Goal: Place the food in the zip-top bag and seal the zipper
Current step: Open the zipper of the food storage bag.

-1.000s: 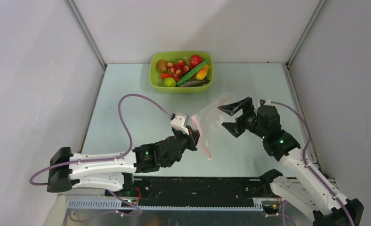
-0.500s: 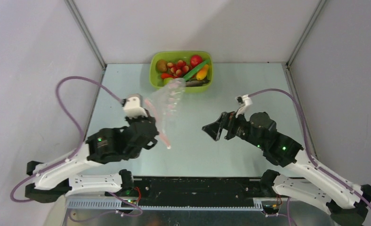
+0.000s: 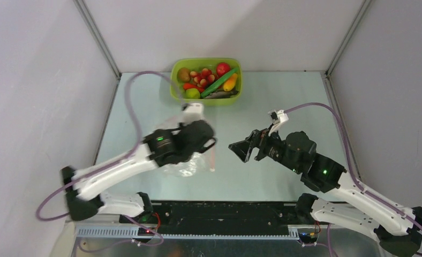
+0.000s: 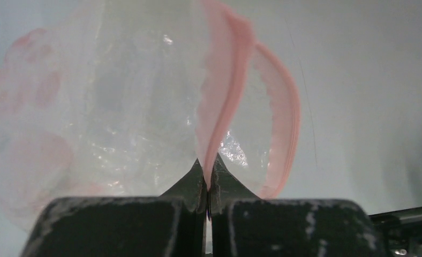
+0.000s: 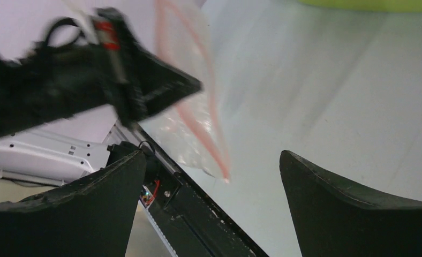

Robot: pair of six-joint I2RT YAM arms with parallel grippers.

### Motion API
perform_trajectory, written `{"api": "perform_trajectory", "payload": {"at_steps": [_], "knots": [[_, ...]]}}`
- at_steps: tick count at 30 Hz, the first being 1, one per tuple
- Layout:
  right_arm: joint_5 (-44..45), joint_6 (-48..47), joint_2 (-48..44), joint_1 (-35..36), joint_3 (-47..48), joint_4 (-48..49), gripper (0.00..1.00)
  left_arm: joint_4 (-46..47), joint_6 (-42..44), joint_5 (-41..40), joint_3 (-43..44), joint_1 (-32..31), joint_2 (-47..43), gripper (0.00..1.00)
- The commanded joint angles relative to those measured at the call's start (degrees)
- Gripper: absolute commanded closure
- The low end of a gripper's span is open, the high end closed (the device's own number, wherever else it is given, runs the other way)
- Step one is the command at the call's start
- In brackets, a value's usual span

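Top view looks down from behind; 2 close wrist views share the zip-top bag (image 4: pixel 118 107)

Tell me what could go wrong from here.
The left fingers seem to pinch only one thin lip of the zipper, so the zip-top bag may slip free. Its mouth gapes only narrowly, so food from the green tub might miss. The open right fingers sit close and could bump it.

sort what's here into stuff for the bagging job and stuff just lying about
Job: bag, gripped at its zipper by left pincer; food; right pincer, open.
Just there: tub holding the food; table.
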Motion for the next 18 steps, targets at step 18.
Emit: {"api": "perform_trajectory", "payload": {"at_steps": [18], "knots": [[22.47,13.79,3.92,0.62,-6.21,-1.85,0.05,16.15,5.61,25.3,5.05,2.09,18.67,1.0]]}}
